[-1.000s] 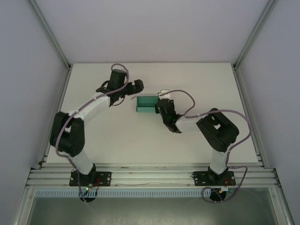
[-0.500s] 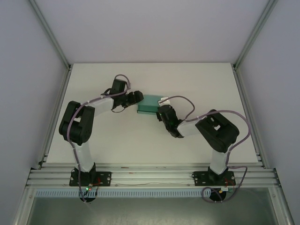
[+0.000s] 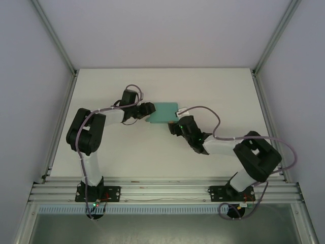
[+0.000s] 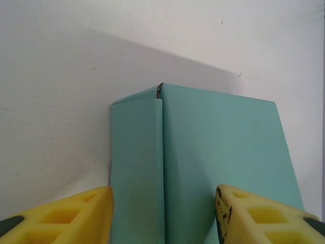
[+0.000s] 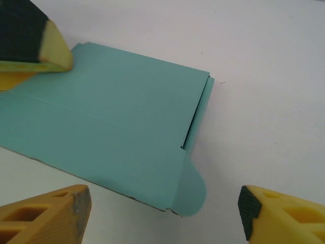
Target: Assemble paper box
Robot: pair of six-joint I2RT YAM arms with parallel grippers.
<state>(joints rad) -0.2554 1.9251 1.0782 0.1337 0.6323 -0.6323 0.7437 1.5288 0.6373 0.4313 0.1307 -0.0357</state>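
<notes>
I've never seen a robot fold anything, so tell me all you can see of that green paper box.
The paper box is teal-green, thin matt card, folded into a flat rectangle lying on the white table midway between the arms. A crease runs along it; one end shows a tucked flap and a rounded tab poking out. Yellow fingers of the left arm flank one end; contact is unclear.

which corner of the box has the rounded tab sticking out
The paper box corner nearest the right gripper: its rounded tab juts out there; the other visible corners show none.
</notes>
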